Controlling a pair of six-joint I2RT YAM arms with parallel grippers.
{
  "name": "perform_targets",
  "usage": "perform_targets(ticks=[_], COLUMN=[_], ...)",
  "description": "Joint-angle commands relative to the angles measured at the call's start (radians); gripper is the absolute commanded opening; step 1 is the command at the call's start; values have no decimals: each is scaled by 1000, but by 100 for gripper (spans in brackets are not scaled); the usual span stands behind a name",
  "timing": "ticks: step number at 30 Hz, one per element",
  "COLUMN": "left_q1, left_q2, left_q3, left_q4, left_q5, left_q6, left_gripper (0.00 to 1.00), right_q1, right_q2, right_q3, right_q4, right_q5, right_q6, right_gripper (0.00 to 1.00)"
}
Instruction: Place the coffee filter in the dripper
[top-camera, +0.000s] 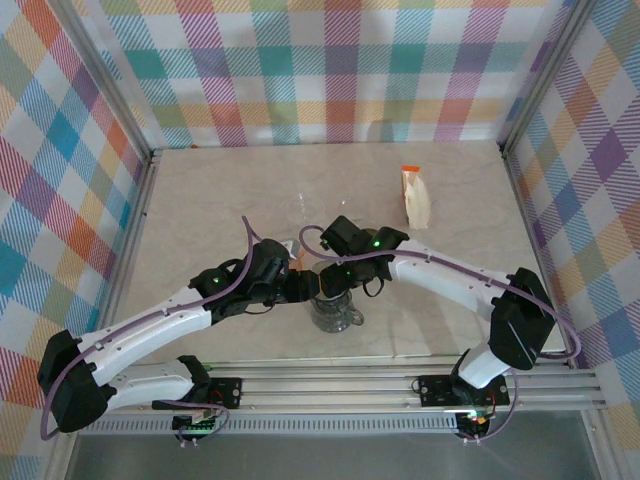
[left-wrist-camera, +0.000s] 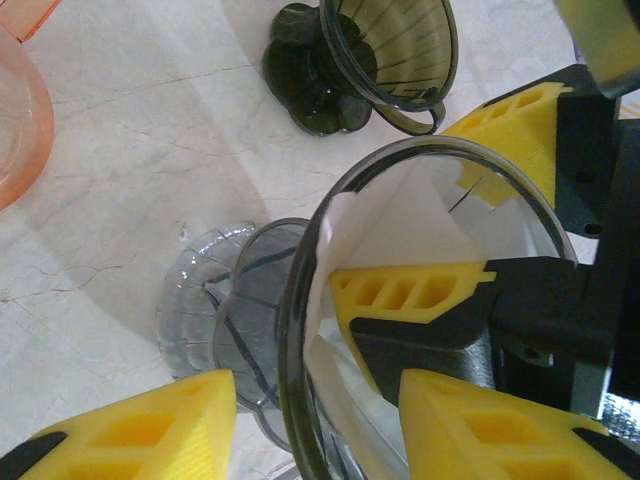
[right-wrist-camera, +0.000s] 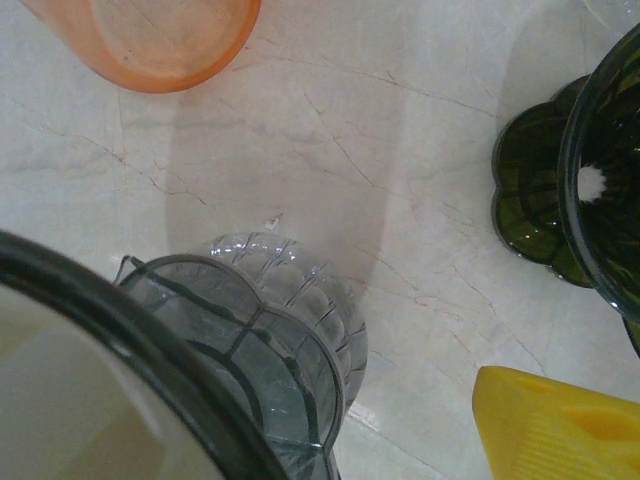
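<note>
Walls (top-camera: 330, 70): cloth with checks in many colors, on three sides
Table (top-camera: 220, 200): pale stone look with thin lines
Posts (top-camera: 105, 85): gray metal at the corners
Light: bright, soft shadows

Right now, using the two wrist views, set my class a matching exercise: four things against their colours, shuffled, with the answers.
Things:
1 coffee filter
2 gripper fingers
3 dripper at the top of the left wrist view
4 glass at the top left of the right wrist view

Colours:
A orange
B white
C dark green
D yellow

Pairs: 1-B, 2-D, 3-C, 4-A
</note>
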Motion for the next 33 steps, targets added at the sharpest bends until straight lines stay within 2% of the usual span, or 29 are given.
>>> perform_targets(ticks=[1,20,26,33], left_q1=[5,5,6,7], left_q2=[7,-29,-76,-136], left_q3=[-15,11,37,74], left_q4=[15,-9,-44,-116], left_q5=[13,-2,-32,-130], left_q6=[-12,-18,-19,7], left_gripper=[47,53,64,73], right_q1=[0,11,11,11], right_q2=[1,-193,-303,-426], right_q3=[-39,7,-19,-97], right_q4=[-12,-11,-4,0], right_q5=[13,55,115,126], right_q6=[22,55,90,134], right_gripper=[78,80,80,81])
